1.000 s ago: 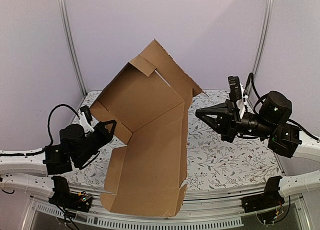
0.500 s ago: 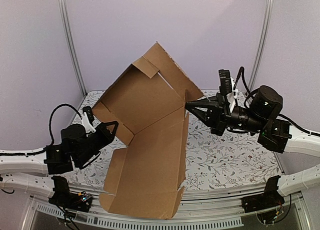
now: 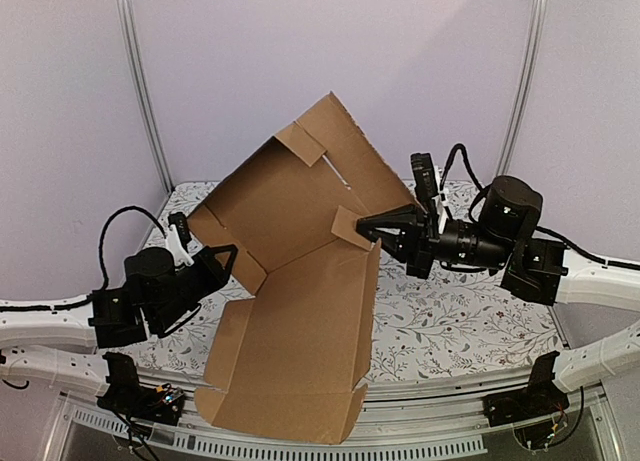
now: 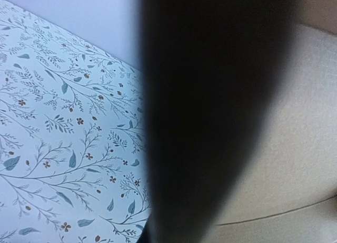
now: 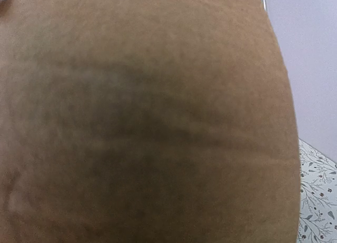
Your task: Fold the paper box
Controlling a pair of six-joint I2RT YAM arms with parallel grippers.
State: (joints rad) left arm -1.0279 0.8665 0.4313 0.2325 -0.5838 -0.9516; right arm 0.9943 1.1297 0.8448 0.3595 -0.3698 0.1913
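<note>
Here's the paper box [image 3: 300,321] over the middle of the surface [image 3: 460,311], lower panel held up at a slant and reaching past the near edge, upper panel tilted up toward the back wall. At its left side flap, the left claw [image 3: 226,261]; tight against a small flap on its right edge, the right claw [image 3: 368,227]. Both wrist views are blurred close-ups, but both claws are nearly shut.

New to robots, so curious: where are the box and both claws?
paper box [image 3: 300,321]: top view, lower slanting panel.
left claw [image 3: 228,258]: top view, tip at box edge.
right claw [image 3: 364,226]: top view, tip against the cardboard.
</note>
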